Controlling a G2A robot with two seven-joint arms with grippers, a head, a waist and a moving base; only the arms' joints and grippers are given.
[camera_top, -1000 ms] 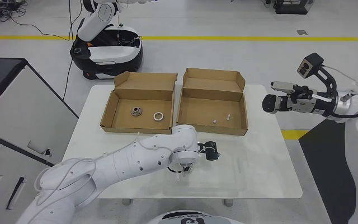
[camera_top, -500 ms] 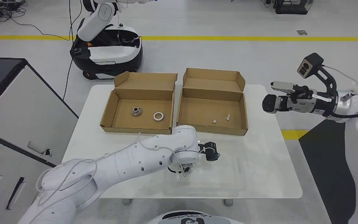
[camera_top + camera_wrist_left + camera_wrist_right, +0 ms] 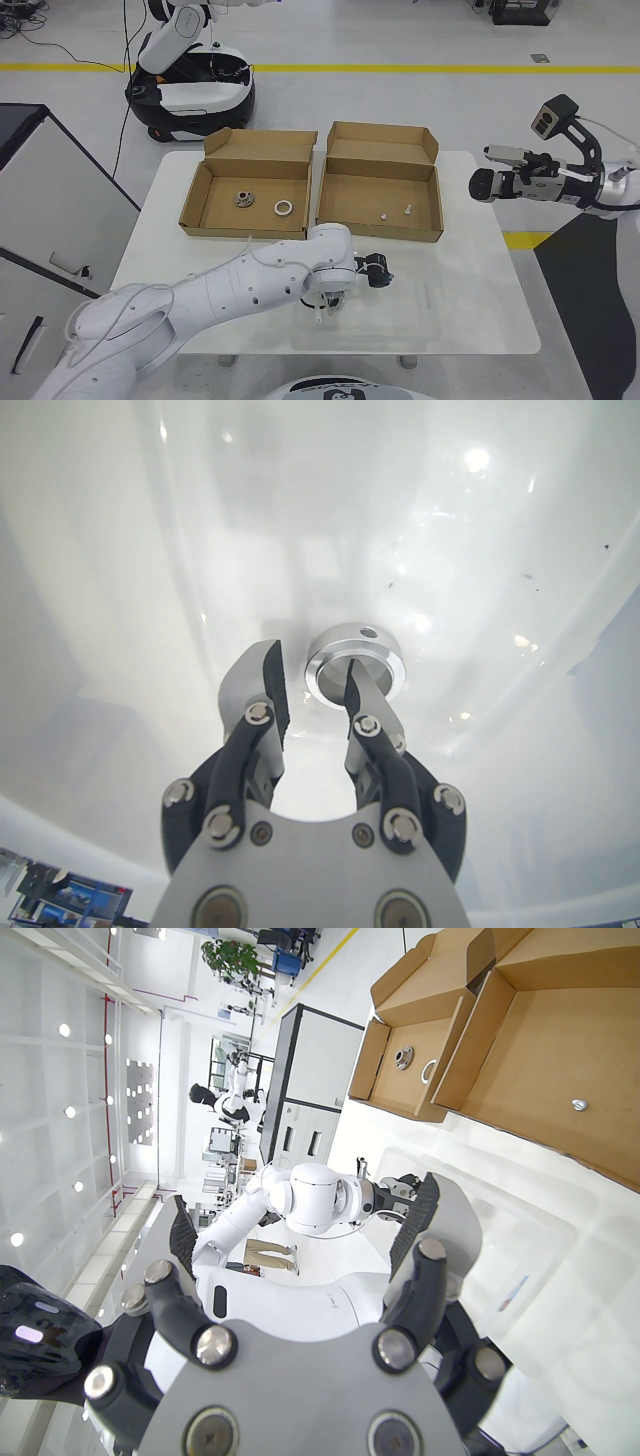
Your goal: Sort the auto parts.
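Metal ring (image 3: pixel 355 665) lies flat on the table (image 3: pixel 450 300), near its middle. The left gripper (image 3: pixel 311 657), jaws apart, stands astride the ring's wall, one jaw inside the hole, one outside. The right gripper (image 3: pixel 303 1189), jaws also apart, hangs beyond the right edge.

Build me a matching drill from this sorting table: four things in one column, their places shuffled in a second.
1 metal shaft collar
2 flanged hub
3 bolt
4 right pincer

A left cardboard box
B in the air by the table's right edge
C on the table, at the left pincer
D right cardboard box

Pairs: 1-C, 2-A, 3-D, 4-B
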